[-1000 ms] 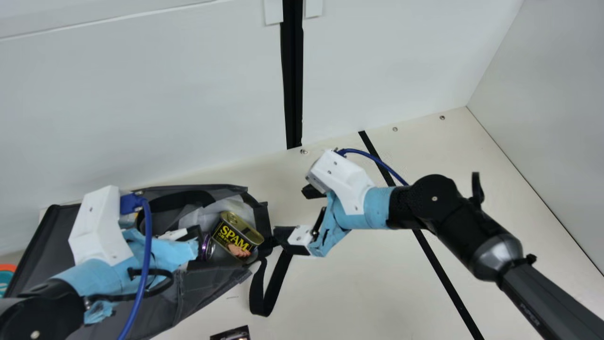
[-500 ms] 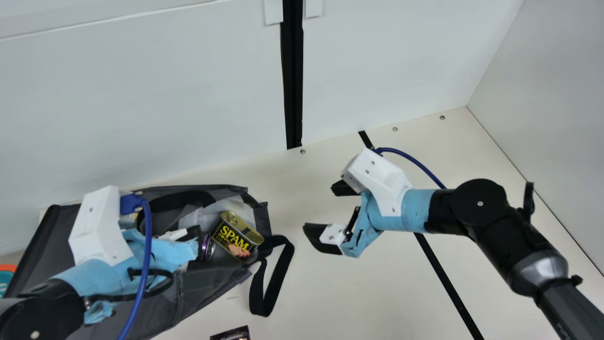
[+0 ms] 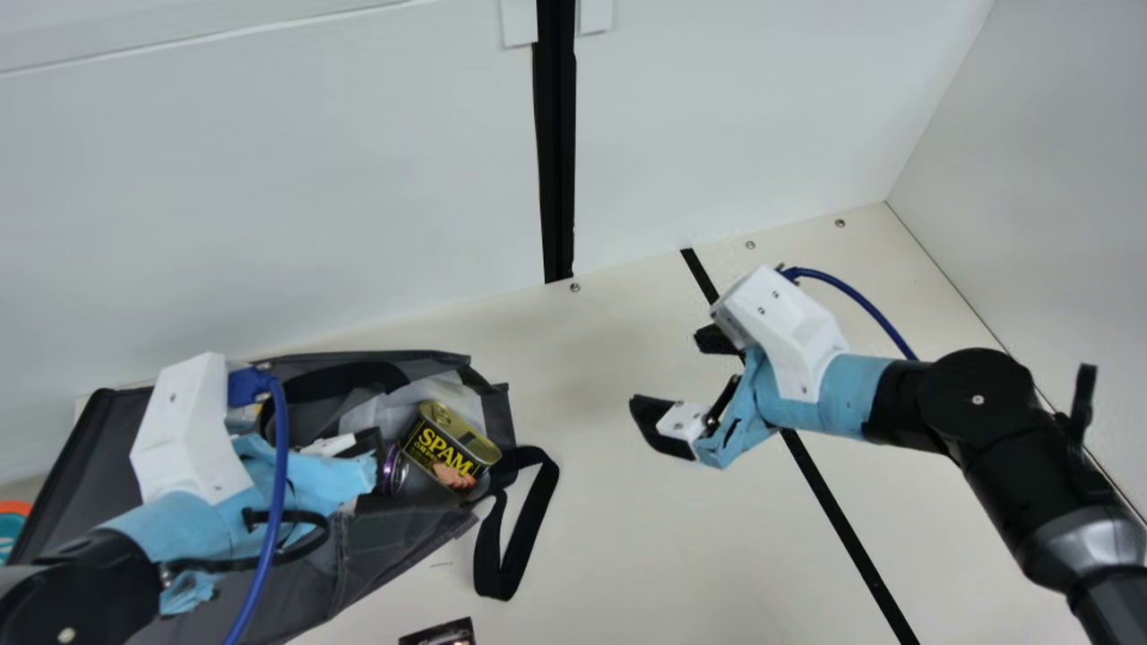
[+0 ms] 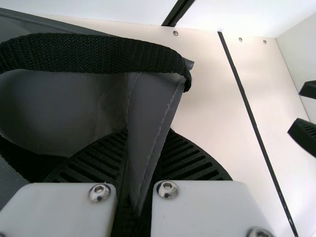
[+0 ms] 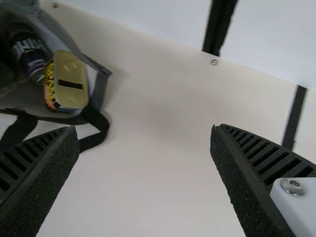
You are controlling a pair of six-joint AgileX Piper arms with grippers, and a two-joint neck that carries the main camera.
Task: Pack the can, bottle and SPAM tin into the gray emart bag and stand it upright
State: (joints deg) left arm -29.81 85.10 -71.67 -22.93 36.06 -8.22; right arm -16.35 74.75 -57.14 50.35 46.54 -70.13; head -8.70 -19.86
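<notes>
I'm pinching the gray emart bag (image 3: 403, 537) with my left tool (image 4: 147, 138) near the SPAM tin (image 3: 448, 450) inside, likely preparing uprighting, which is needing my spread right tool (image 3: 670, 372) to grip and lift too

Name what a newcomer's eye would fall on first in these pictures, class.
Probably the bright SPAM tin, tilted in the mouth of the gray bag lying at the main view's left. Next, the left pincer, shut on the bag's fabric, and the right pincer, open over the cream table, right of the bag in that view.
</notes>
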